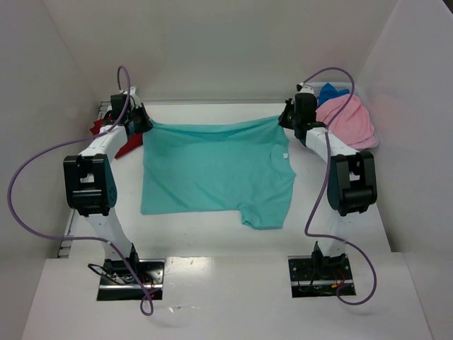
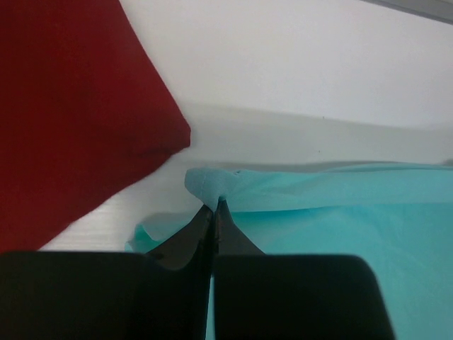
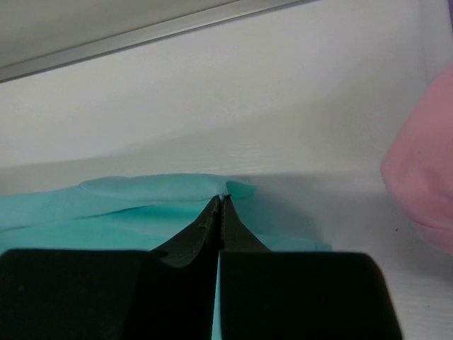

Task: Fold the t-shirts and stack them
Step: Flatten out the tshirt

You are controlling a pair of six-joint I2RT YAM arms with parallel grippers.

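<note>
A teal t-shirt (image 1: 212, 170) lies spread across the middle of the table, stretched between both arms along its far edge. My left gripper (image 1: 144, 122) is shut on the shirt's far left corner (image 2: 212, 185). My right gripper (image 1: 287, 119) is shut on the far right corner (image 3: 237, 188). Left of the left gripper, a dark red t-shirt (image 2: 71, 120) lies on the table, partly hidden behind the left arm in the top view (image 1: 127, 145). A pink t-shirt (image 1: 350, 122) and a blue one (image 1: 331, 92) are piled at the far right.
White walls close in the table at the back and on both sides. A metal strip (image 3: 141, 34) runs along the far table edge. Purple cables loop off both arms.
</note>
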